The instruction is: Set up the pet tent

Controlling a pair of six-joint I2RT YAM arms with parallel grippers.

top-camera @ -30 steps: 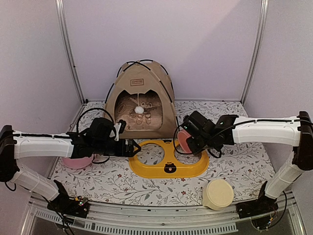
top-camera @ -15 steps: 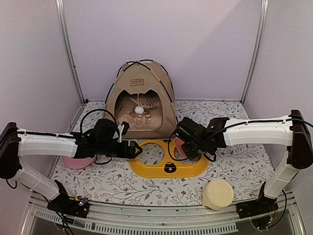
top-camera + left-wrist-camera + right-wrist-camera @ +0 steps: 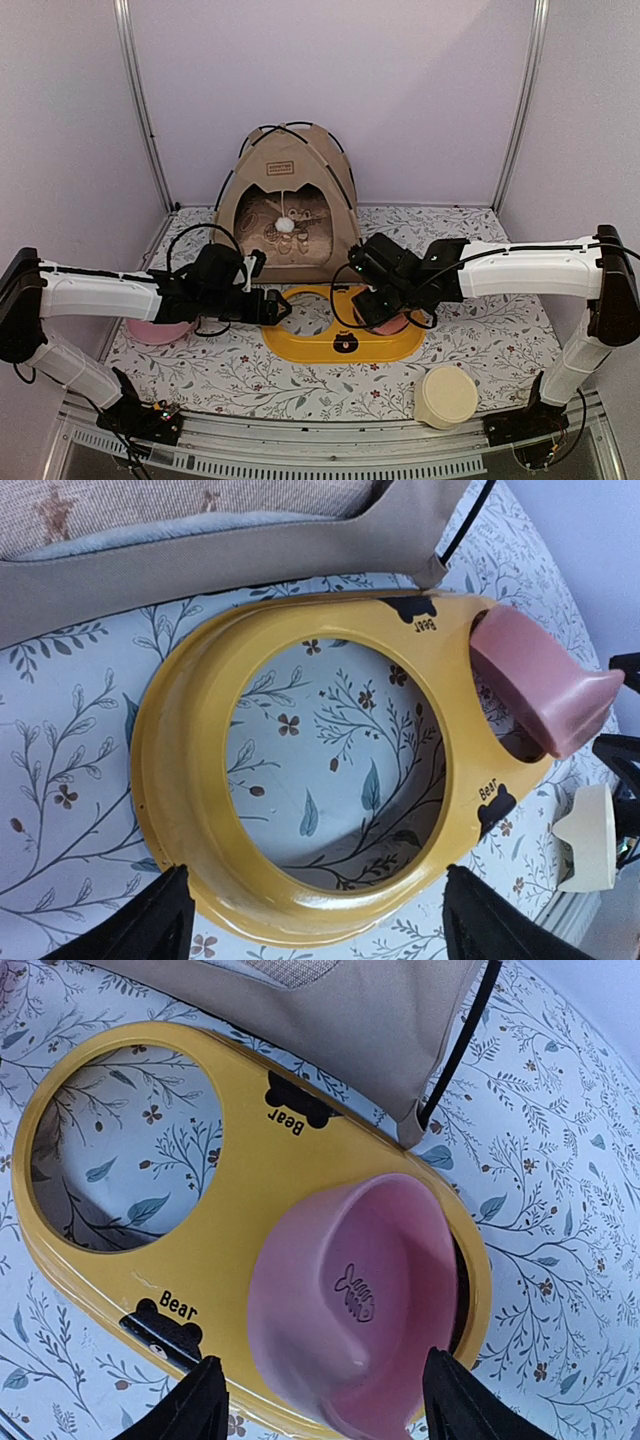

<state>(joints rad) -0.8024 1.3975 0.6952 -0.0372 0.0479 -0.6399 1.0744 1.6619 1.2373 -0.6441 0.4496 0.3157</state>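
Tan pet tent (image 3: 288, 205) beyond left gripper (image 3: 276, 305)

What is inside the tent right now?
Inside the tent, a white pom-pom hangs in front of a printed cushion. The tent's fabric hides the rest of the inside.
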